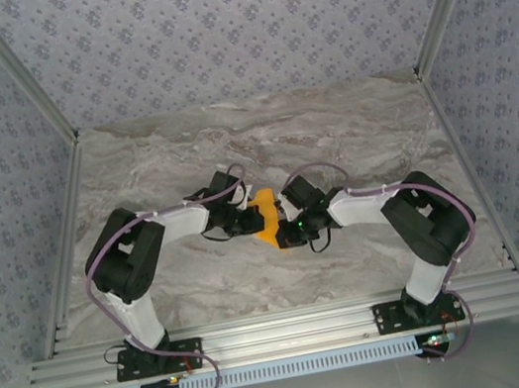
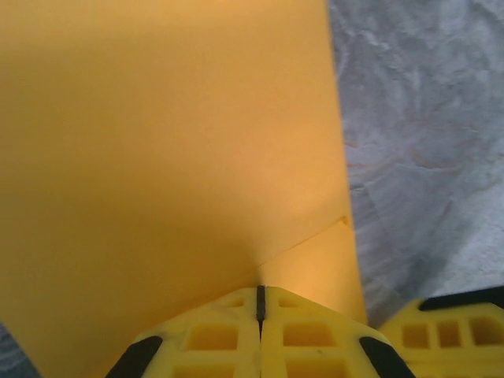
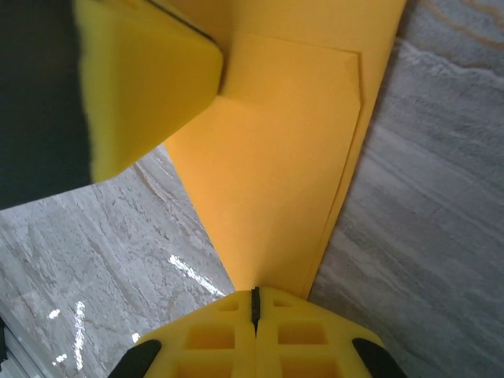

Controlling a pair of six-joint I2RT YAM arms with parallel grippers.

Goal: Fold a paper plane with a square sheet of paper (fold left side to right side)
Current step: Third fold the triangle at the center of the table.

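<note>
The orange-yellow sheet of paper (image 1: 266, 219) lies folded on the marble table between both arms. In the left wrist view the paper (image 2: 157, 157) fills about the left two thirds, and a flap edge runs out from my left gripper (image 2: 260, 298), which is shut with its tips down on the paper. In the right wrist view the paper (image 3: 276, 157) narrows to a point at my right gripper (image 3: 253, 299), also shut with its tips on it. I cannot tell whether either gripper pinches a layer. In the top view the left gripper (image 1: 250, 220) and the right gripper (image 1: 286, 231) meet over the sheet.
The grey marble table (image 1: 259, 134) stretches to patterned walls at the back and sides. An aluminium rail (image 1: 284, 330) runs along the near edge by the arm bases. The other arm's yellow fingers (image 3: 142, 87) crowd each wrist view.
</note>
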